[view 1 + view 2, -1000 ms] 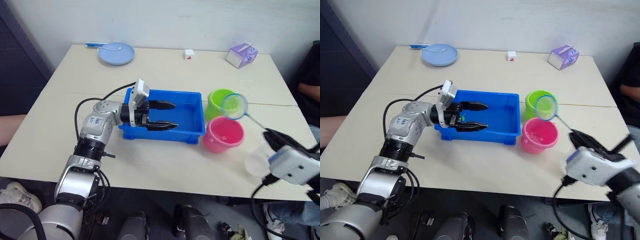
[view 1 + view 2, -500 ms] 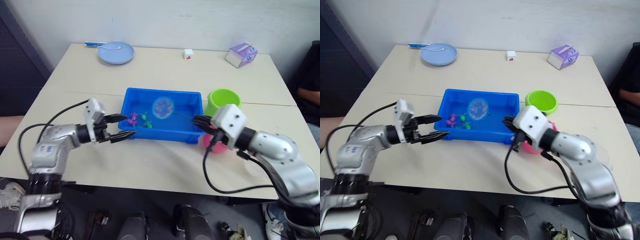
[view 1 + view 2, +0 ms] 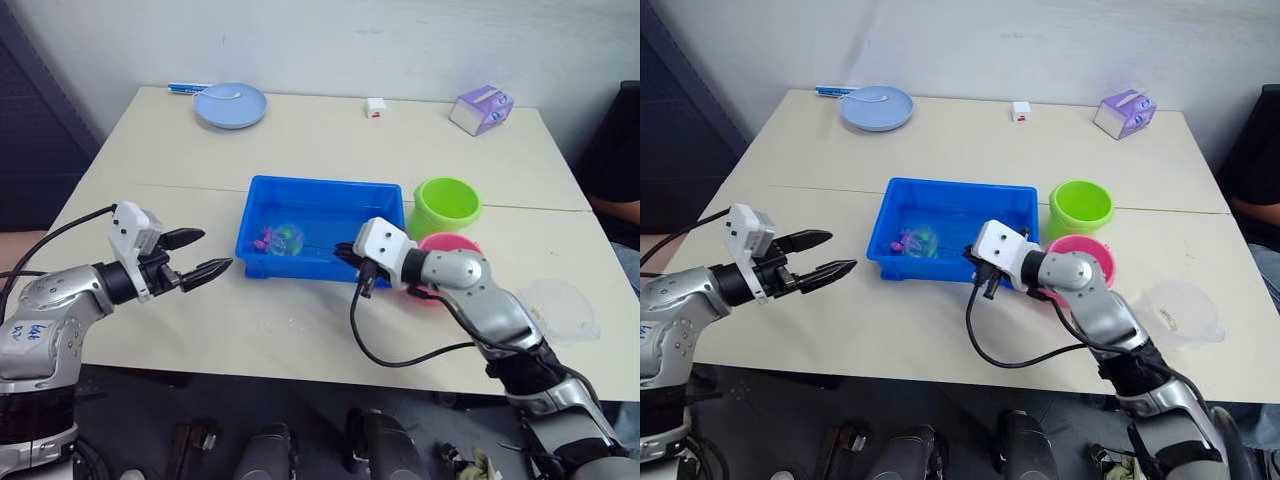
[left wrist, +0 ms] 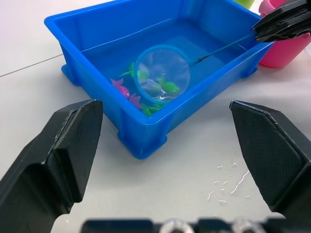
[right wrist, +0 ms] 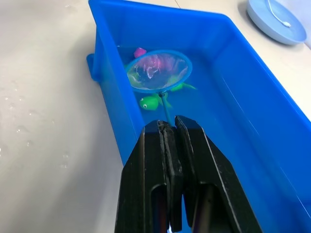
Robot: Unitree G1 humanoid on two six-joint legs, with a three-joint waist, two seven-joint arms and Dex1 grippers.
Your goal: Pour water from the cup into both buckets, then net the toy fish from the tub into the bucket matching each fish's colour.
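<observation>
The right gripper (image 5: pixel 167 133) was clamped on the thin dark handle of the net (image 4: pixel 162 73), its two black fingers pressed together at the near long wall of the tub (image 3: pixel 262 191). From the fingers the handle ran straight across the tub toward the robot's left, so the net's long axis lay roughly along the tub's length, and the hoop with its light blue rim was dipped low at the tub's left end, tilted over the toy fish (image 4: pixel 169 87). Green and pink-magenta fish were bunched there in shallow water; some lay under or against the mesh, and whether any sat inside the hoop could not be told.

The left gripper (image 3: pixel 195 255) hung released over bare table just off the tub's left end, fingers spread wide and pointing toward the tub, touching nothing.

Just right of the tub stood the pink bucket (image 3: pixel 1092 252), partly behind the right arm, and the green bucket (image 3: pixel 446 203) beyond it. The cup (image 3: pixel 1179 312) sat near the table's right front edge, well apart from the buckets.

The table (image 3: pixel 330 135) was a pale beige top with water drops by the tub. Along its far side stood a pale blue plate (image 3: pixel 231 103), a small white block (image 3: pixel 376 106) and a purple box (image 3: pixel 481 108), against a plain light wall.
</observation>
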